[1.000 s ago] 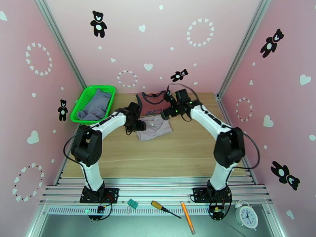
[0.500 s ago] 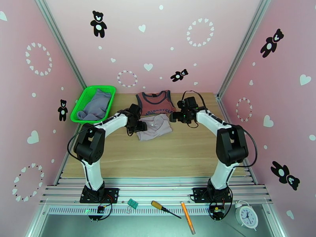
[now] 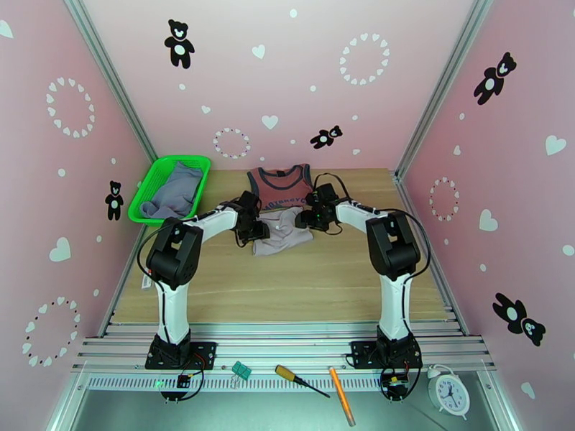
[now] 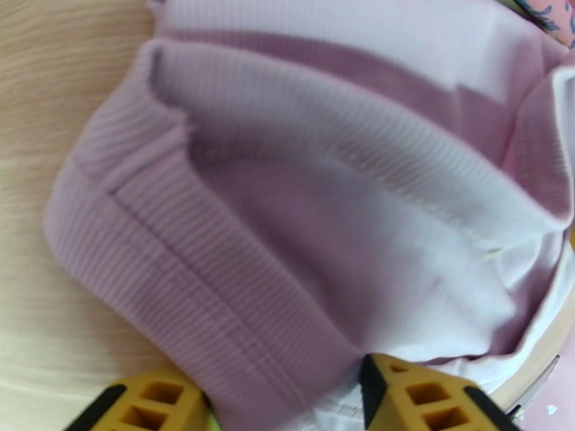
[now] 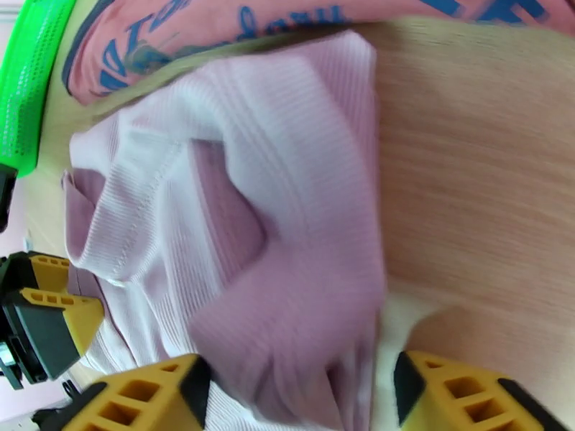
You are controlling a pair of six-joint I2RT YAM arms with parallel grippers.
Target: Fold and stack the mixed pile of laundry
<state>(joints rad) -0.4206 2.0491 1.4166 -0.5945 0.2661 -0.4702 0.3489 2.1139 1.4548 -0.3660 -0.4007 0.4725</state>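
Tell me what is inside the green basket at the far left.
A crumpled blue-grey garment lies inside the green basket, filling most of it. Whatever may lie beneath the garment is covered.

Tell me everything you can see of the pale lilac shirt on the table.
The pale lilac shirt is a soft, finely ribbed knit with stitched hems, lying crumpled and loosely folded over itself on the wooden table, near the middle toward the far side. Its far edge meets the rust-red top. A bunched fold on one side sits between the fingers of the left gripper; the opposite edge sits between the parted fingers of the right gripper.
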